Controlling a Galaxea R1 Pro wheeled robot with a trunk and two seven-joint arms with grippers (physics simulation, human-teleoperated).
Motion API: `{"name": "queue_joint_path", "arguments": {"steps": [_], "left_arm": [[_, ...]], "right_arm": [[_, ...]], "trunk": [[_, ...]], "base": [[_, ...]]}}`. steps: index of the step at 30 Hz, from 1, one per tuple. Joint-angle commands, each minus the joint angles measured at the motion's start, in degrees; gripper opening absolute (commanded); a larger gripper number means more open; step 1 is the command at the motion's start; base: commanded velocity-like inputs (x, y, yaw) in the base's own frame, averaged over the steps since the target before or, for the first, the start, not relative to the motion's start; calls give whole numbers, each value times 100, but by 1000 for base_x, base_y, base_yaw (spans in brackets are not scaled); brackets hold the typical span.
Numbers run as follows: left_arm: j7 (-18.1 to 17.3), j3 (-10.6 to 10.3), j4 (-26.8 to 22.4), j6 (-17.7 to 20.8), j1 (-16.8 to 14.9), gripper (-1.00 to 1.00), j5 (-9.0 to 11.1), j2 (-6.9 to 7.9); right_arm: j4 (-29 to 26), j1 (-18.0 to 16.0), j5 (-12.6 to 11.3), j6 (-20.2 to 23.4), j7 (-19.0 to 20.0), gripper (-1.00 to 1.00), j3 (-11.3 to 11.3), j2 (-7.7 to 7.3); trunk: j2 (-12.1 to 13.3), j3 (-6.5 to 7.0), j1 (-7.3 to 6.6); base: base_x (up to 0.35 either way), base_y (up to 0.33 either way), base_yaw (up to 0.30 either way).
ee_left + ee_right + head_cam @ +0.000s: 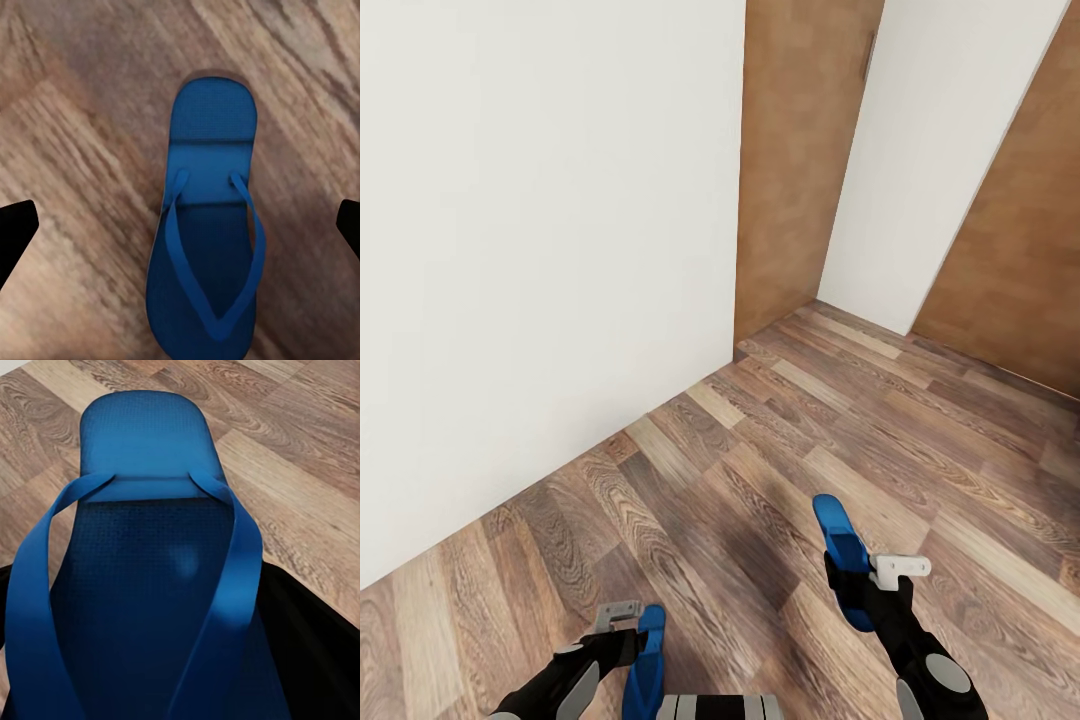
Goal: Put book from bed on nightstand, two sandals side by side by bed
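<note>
The robot faces a plain white wall (540, 250) and brown wooden doors (800, 150) over a wood-plank floor (760, 450). The right gripper (880, 585) has its jaws clamped on one bright blue flat flip-flop sandal (840, 550), held above the floor. The left gripper (625, 625) is open above the other blue sandal (645, 665), which lies flat on the floor, low beside the trunk.

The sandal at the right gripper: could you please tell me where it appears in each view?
Head view: lower right, sandal held in the right gripper.
Right wrist view: close up, centre.
Left wrist view: the one seen here is the other sandal.
Shared landmark: wood-plank floor.
</note>
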Motion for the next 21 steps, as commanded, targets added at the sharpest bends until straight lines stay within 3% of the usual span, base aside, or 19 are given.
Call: {"name": "queue_joint_path", "arguments": {"steps": [1, 21], "left_arm": [[3, -25, -9, 25, -1, 100, 44, 3], [3, -25, -9, 33, -1, 100, 39, 3]], "right_arm": [[-8, -2, -51, 25, -55, -100, 16, -6], [-8, -2, -51, 25, -55, -100, 24, -6]], "trunk": [[-2, -4, -1], [-2, -4, -1]], "base": [[0, 0, 0], [0, -17, 0]]}}
